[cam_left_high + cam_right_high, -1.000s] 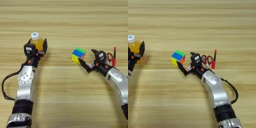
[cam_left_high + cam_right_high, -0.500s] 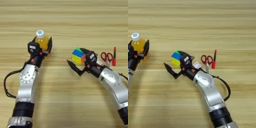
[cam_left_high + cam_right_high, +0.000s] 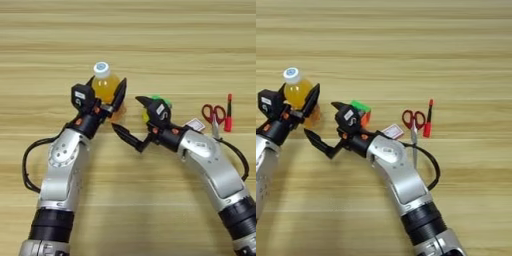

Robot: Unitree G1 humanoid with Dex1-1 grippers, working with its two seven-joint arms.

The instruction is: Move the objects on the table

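Observation:
The clear bottle of orange drink (image 3: 104, 85) with its white cap stands upright left of the table (image 3: 150, 30) centre. My left gripper (image 3: 108, 91) is shut on it, one black finger on each side. My right gripper (image 3: 126, 113) is open wide just right of the bottle, its fingertips pointing left towards it and nothing between them. The multicoloured puzzle cube (image 3: 362, 110) sits right behind the right gripper's body, mostly hidden in the left eye view. The small white-and-red card (image 3: 393, 131) lies by the right forearm.
Red-handled scissors (image 3: 213, 115) and a red pen (image 3: 228, 113) lie side by side right of the cube. The right arm's black cable (image 3: 432, 167) loops over the wood near the scissors.
My left gripper has carried the bottle to the right. My right gripper has swung left past the cube and stayed open wide, so both grippers now meet near the middle. The cube has stayed put.

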